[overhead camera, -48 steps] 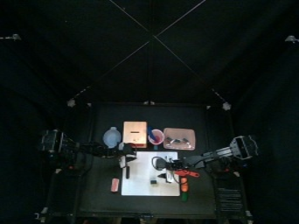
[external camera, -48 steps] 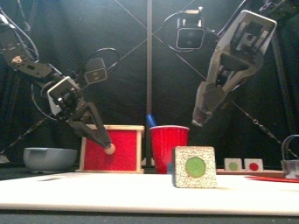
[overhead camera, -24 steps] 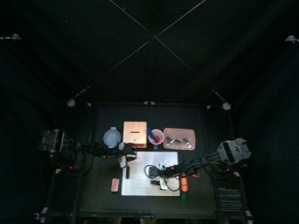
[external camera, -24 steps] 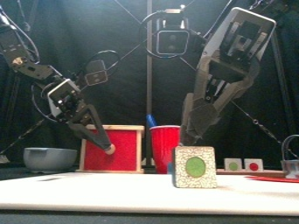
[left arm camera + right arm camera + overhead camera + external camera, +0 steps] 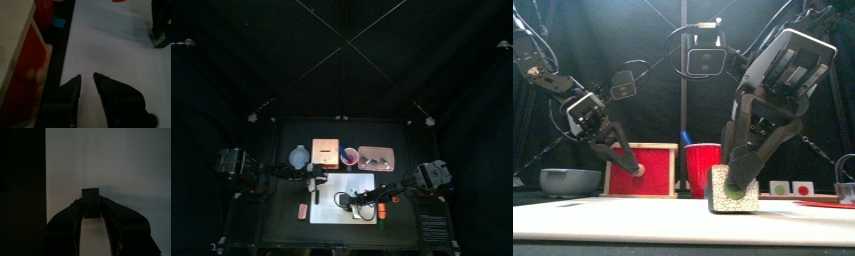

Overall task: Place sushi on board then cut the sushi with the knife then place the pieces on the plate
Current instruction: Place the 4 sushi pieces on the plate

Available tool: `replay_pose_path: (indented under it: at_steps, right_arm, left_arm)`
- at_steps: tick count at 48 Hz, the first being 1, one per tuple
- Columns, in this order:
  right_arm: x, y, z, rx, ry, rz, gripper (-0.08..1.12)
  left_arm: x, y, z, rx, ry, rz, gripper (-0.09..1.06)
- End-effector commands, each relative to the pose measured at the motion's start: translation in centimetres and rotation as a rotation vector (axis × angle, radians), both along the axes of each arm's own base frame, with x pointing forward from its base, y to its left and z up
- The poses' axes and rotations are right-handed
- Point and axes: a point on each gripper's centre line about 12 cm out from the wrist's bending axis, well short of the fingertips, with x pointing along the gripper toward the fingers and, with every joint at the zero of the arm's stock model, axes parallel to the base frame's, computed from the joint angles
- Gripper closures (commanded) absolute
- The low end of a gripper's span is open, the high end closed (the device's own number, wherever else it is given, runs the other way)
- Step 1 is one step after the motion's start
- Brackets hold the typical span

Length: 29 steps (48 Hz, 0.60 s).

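The sushi (image 5: 746, 203), a single speckled slice with a green centre, stands on edge near the middle of the white cutting board (image 5: 593, 215). It looks light, stiff and easy to topple, so I judge its two flat faces the best place to take hold. The right hand (image 5: 735, 180) is clenched over it from above, grasping those faces. The pink plate (image 5: 376, 157) lies beyond the board, far right. The left hand (image 5: 636, 168) hangs slightly parted and empty before the wooden box (image 5: 657, 178), left.
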Motion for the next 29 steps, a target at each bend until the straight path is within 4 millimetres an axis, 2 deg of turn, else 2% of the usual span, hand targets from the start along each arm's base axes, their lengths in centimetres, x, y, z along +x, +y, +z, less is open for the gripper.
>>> replay_pose_path:
  at_steps: [1,7,14,21,29]
  right_arm:
    - [-0.4,-1.5,3.2,0.016,-0.066,-0.036,0.43]
    - [-2.2,-4.7,4.6,0.012,-0.048,-0.107,0.43]
    - [-5.6,-9.5,6.7,0.003,-0.029,-0.225,0.43]
    - [-9.4,-14.7,7.7,-0.061,0.007,-0.349,0.43]
    - [-13.4,-20.2,7.7,-0.147,0.086,-0.498,0.43]
  left_arm:
    - [0.6,0.1,0.7,0.004,-0.027,0.001,0.28]
    - [0.6,0.1,0.7,0.004,-0.027,0.001,0.28]
    - [0.7,0.1,0.7,0.002,-0.029,0.002,0.28]
    - [0.7,0.0,0.8,0.002,-0.032,0.000,0.28]
    - [0.7,0.1,0.8,0.000,-0.031,0.004,0.28]
